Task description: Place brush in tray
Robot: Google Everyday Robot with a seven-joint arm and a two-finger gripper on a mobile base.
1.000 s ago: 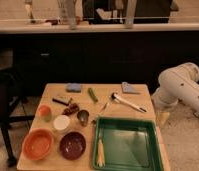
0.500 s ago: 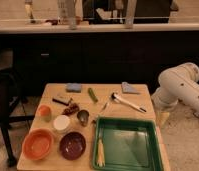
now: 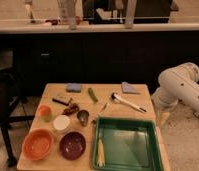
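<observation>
The brush [image 3: 128, 103] lies flat on the wooden table [image 3: 143, 117], right of centre, with its white handle running diagonally and its dark head toward the upper left. It rests just beyond the far rim of the green tray [image 3: 126, 121], which sits at the table's front right. The tray holds a pale yellow stick [image 3: 99, 152] along its left side. My gripper [image 3: 163, 118] hangs at the end of the white arm [image 3: 180, 85], beside the table's right edge. It is right of both the brush and the tray and touches neither.
An orange bowl [image 3: 38, 144], a maroon bowl [image 3: 72, 145], a white cup [image 3: 61, 122], a metal cup [image 3: 83, 117] and an orange cup [image 3: 44, 111] crowd the left half. A green vegetable [image 3: 93, 94], a silvery utensil [image 3: 104, 106], a blue sponge [image 3: 73, 87] and a cloth [image 3: 129, 88] lie further back. A dark chair [image 3: 3, 105] stands at the left.
</observation>
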